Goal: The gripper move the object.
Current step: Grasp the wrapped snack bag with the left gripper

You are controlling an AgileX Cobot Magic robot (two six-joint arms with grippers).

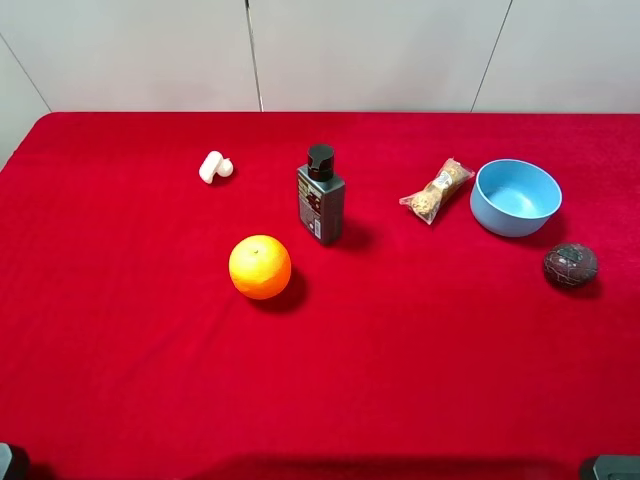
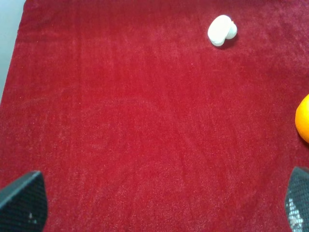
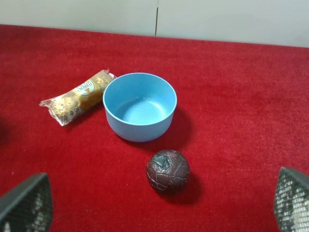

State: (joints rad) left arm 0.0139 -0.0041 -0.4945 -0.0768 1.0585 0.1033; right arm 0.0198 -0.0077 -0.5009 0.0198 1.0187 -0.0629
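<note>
Left gripper (image 2: 154, 205) and right gripper (image 3: 157, 203) stand wide open and empty, as the Ferrero chocolate packet (image 3: 79, 96) lies ungrasped beside the blue bowl (image 3: 140, 129).

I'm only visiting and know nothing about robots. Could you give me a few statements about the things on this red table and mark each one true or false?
1. The blue bowl is empty. True.
2. The snack packet lies inside the blue bowl. False: it lies on the red cloth beside the bowl.
3. Seen from the high camera, the orange sits left of the black bottle. True.
4. The dark ball touches the blue bowl. False: a strip of cloth shows between them.
</note>
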